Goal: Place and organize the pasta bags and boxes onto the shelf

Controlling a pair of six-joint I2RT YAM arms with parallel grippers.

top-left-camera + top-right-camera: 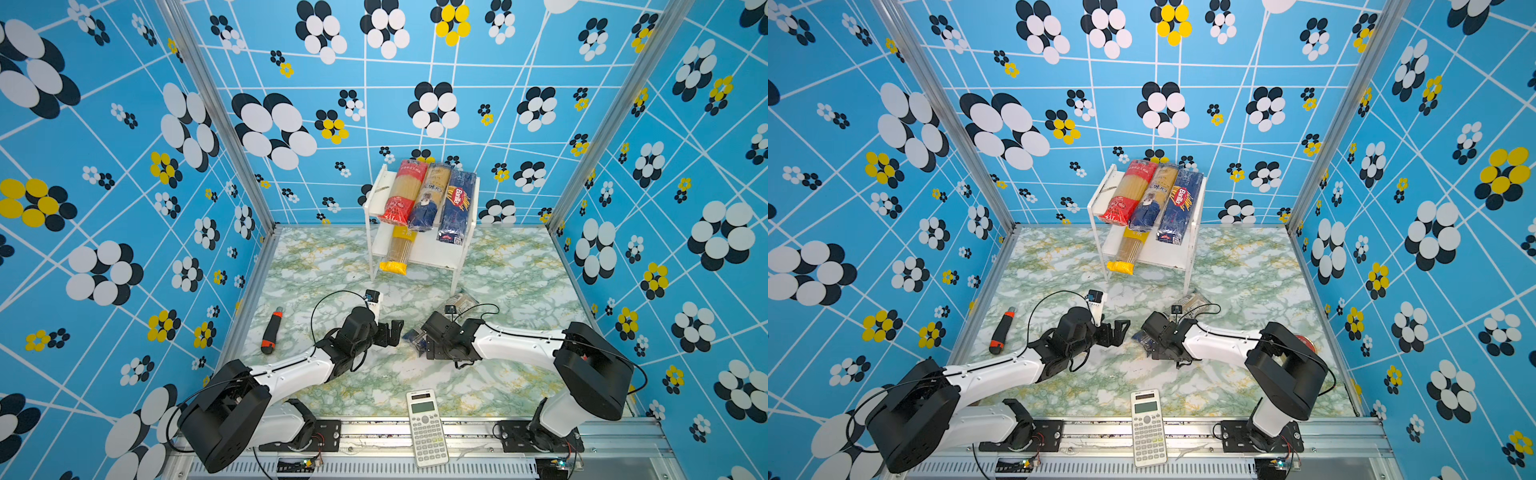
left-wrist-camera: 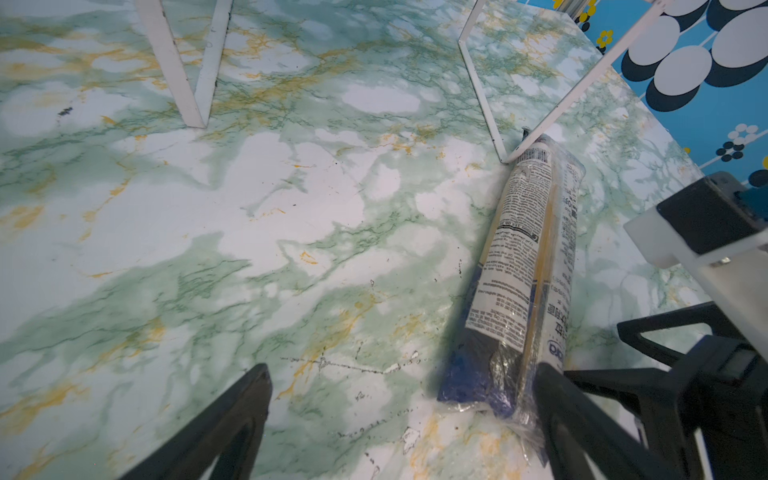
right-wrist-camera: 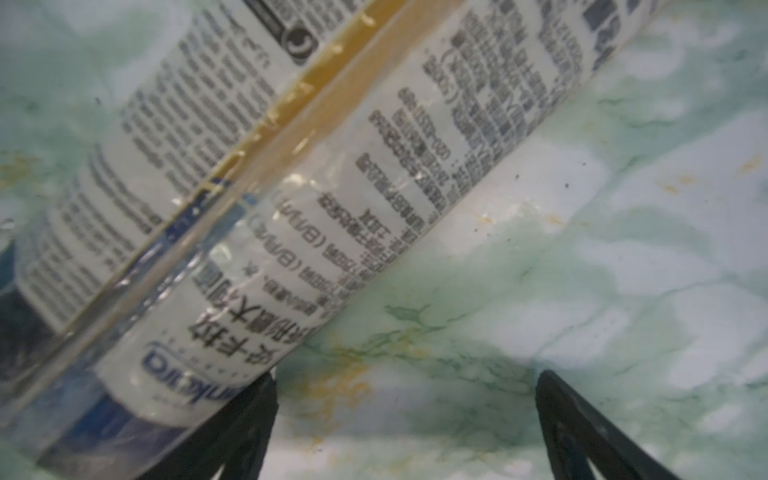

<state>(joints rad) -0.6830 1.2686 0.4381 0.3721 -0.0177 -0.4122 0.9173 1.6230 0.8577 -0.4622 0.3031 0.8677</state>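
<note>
The clear navy-ended spaghetti bag (image 2: 528,257) is lying on the green marbled worktop (image 2: 270,216) by a leg of the white two-tier shelf (image 1: 378,195). I am judging it light, slippery and brittle, best taken mid-length. My left hand (image 2: 401,370) and right hand (image 3: 405,399) are standing apart, empty.

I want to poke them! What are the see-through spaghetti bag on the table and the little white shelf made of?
The clear navy-ended spaghetti bag looks like thin glossy plastic film: it crinkles, glints, and yellow pasta shows through. The small white two-tier shelf seems smooth, stiff sheet, perhaps plastic or painted wood; its boards and legs look plain white, so I cannot tell which.
</note>
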